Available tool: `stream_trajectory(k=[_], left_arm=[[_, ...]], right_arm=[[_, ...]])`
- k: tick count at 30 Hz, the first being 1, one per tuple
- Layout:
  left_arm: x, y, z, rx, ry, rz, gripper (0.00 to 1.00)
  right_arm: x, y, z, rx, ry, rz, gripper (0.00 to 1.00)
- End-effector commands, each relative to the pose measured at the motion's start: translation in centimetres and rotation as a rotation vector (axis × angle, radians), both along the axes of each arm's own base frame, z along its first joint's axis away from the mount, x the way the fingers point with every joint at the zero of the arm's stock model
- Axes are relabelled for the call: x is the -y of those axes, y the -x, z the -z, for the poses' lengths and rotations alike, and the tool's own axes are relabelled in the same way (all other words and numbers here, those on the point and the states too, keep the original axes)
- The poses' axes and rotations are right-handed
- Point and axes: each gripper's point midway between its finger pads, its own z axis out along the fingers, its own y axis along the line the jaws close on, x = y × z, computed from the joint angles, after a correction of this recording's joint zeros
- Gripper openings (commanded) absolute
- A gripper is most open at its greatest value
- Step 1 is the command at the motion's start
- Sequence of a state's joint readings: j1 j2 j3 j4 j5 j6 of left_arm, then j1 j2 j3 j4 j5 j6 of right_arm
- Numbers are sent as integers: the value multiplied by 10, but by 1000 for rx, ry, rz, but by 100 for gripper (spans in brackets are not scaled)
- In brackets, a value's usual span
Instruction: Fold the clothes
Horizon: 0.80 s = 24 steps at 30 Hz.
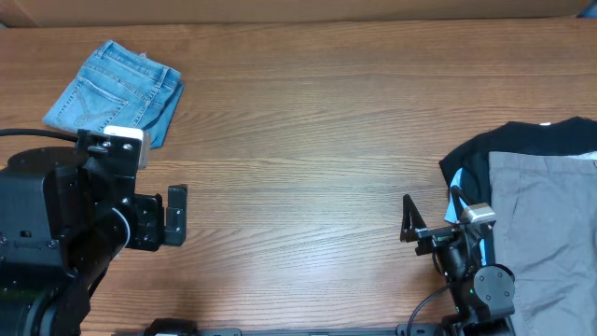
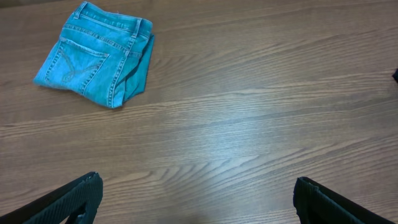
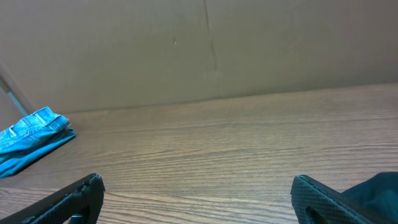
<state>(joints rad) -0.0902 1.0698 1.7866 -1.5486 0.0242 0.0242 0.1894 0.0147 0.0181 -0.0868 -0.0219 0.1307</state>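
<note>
The clothes, light-blue denim jeans (image 1: 117,91), lie folded into a compact bundle at the table's far left, a stitched back pocket facing up (image 2: 93,55); they also show small at the left edge of the right wrist view (image 3: 31,134). My left gripper (image 1: 175,215) hovers near the front left, open, well short of the jeans, with only bare wood between its fingers (image 2: 196,199). At the front right my right gripper (image 1: 408,219) is open too, nothing between its fingers (image 3: 198,199).
A pile of other garments, black (image 1: 508,149) and grey (image 1: 546,233), lies at the right edge beside the right arm. A brown cardboard wall (image 3: 211,50) runs behind the table's far edge.
</note>
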Motion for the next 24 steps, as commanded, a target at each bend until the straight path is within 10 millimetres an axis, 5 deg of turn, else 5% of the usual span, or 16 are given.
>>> stream_trajectory(k=[1, 17, 24], left_arm=[[-1, 0, -3, 11, 9, -17, 100], [-2, 9, 4, 7, 5, -18, 100], [-8, -7, 17, 220, -19, -35, 100]], right_arm=[[1, 0, 1, 7, -5, 5, 100], [1, 0, 1, 7, -4, 5, 100], [1, 0, 1, 7, -5, 5, 100]])
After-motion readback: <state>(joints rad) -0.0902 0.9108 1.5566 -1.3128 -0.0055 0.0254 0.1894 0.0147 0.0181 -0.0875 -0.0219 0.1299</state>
